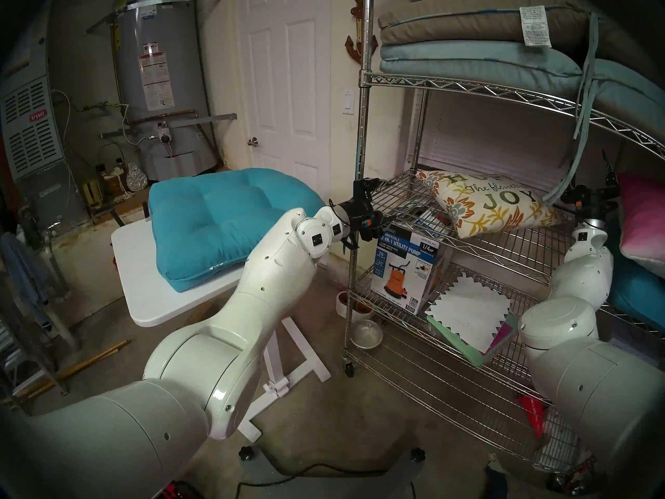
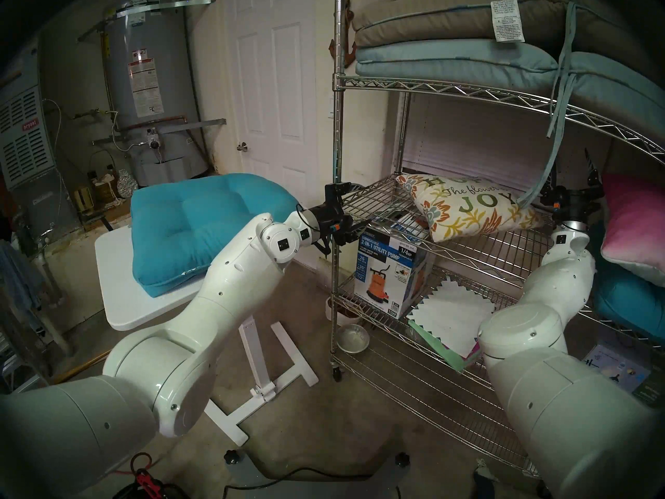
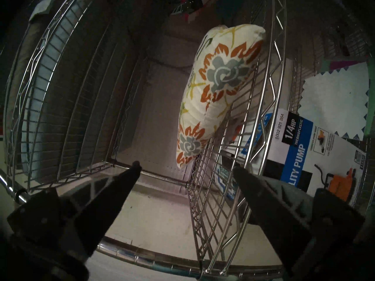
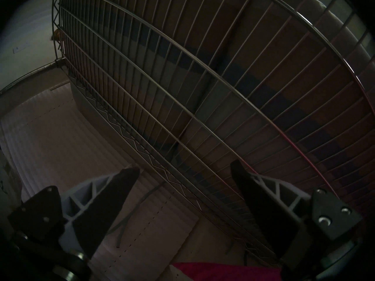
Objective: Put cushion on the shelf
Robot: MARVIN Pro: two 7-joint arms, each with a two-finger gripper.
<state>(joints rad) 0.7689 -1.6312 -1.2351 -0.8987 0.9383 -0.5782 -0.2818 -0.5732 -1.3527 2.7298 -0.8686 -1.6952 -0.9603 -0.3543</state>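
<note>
Cushion (image 1: 491, 203) is on the shelf (image 1: 475, 242), middle wire tier, lying tilted with its printed face up and toward the camera. One end rests on the wire deck; nothing grips it.

Left arm: reaches up and forward from lower left, wrist roughly level. Left tool (image 1: 374, 203) sits at the shelf's front-left post, at the height of the cushion's tier, pointing in along the tier. Fingers spread wide, nothing between them. In the left wrist view the cushion (image 3: 215, 88) is ahead of the fingertips, clearly apart from them, and one finger (image 3: 251, 185) overlaps the wire deck edge.

Right arm: comes up from lower right, elbow bent, forearm rising steeply. Right tool (image 1: 593, 179) points upward, toward the underside of the tier above, beside the cushion's right end and just left of a pink pillow (image 1: 644, 221). Fingers spread, empty. The right wrist view shows the wire grid overhead between the two fingers (image 4: 121, 185).

Teal seat cushion (image 1: 219, 221) sits on the white surface (image 1: 151, 307) left of the shelf. A utility pump box (image 1: 405, 271) stands on the tier below the cushion. Grey and pale blue pads (image 1: 467, 44) are stacked on the tier above.
</note>
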